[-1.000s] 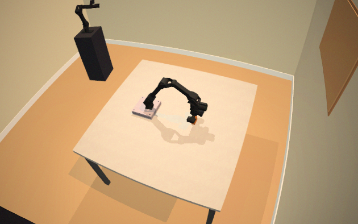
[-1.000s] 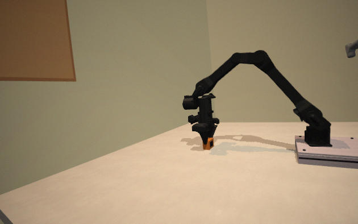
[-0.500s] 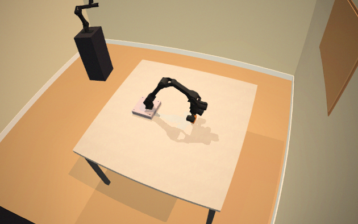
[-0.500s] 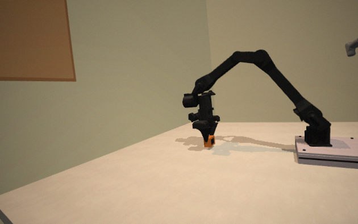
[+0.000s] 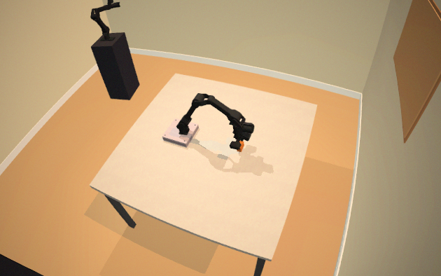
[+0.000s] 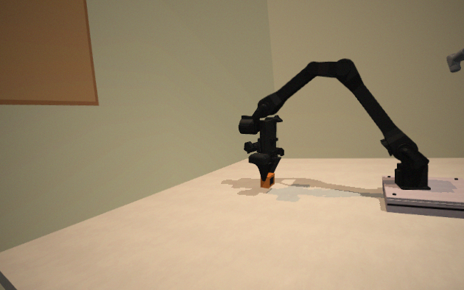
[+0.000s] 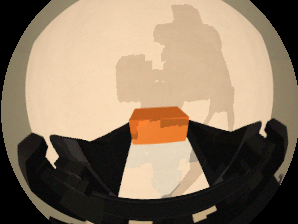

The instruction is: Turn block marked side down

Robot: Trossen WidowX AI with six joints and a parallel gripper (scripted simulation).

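The orange block (image 5: 241, 146) (image 6: 265, 183) (image 7: 159, 134) is pinched between the two black fingers. A dark square mark (image 6: 272, 180) shows on its upright side that faces the arm's base in the exterior view; this side is hidden in the wrist view. My gripper (image 5: 240, 143) (image 6: 268, 177) (image 7: 158, 124) points down and is shut on the block. The block looks slightly above the table (image 5: 157, 175) (image 6: 221, 239) (image 7: 75, 75), close to its surface, and roughly level. Its underside is hidden.
The arm's base stands on a pale pink plate (image 5: 175, 135) (image 6: 405, 199) on the table. A dark pedestal (image 5: 115, 70) with another arm stands on the floor beyond the table. The arm's shadow falls around the block. A brown panel (image 5: 418, 59) (image 6: 44, 51) hangs on the wall.
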